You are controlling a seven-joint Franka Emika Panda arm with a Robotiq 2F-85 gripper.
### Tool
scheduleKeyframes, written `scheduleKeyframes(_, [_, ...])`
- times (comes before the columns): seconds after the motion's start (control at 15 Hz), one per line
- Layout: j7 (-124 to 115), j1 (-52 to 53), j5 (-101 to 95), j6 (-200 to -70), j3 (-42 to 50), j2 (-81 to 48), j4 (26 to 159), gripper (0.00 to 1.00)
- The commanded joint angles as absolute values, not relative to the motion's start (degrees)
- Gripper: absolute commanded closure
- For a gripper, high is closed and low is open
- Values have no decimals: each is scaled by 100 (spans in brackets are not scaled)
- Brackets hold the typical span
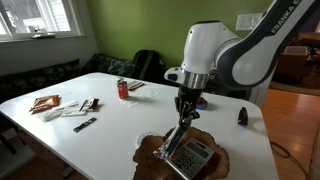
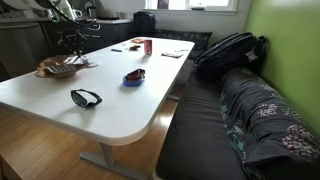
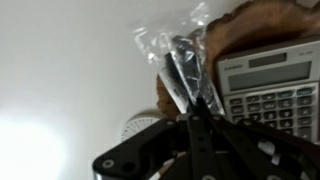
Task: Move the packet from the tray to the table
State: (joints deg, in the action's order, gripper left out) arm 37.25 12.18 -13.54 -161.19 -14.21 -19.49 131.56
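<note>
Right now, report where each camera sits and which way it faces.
Exterior view: beside the table, facing the green wall; shows the arm and the gripper above the tray.
Exterior view: past the table's opposite end, near the bench, looking along the tabletop; the arm is small and dim at the upper left.
Wrist view: on the wrist, looking down at the packet and calculator; the gripper enters from the bottom, closed on the packet.
Shared: both exterior views show the red can and the tray.
</note>
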Motion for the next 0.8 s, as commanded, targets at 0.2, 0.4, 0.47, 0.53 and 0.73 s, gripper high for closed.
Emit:
scheduleKeyframes(0.2, [3368, 831, -1400, -16298, -1278, -1258, 13403, 99])
scheduleKeyframes(0.4, [1990, 1451, -2781, -16771, -140, -1298, 13341, 100])
scheduleKeyframes(0.47, [1602, 1438, -3221, -16894, 61, -1389, 13195, 100])
scheduleKeyframes(0.53, [1199, 1491, -3653, -17038, 362, -1468, 13050, 100])
scheduleKeyframes(0.73, [74, 1667, -4638, -17361, 1287, -1644, 12593, 100])
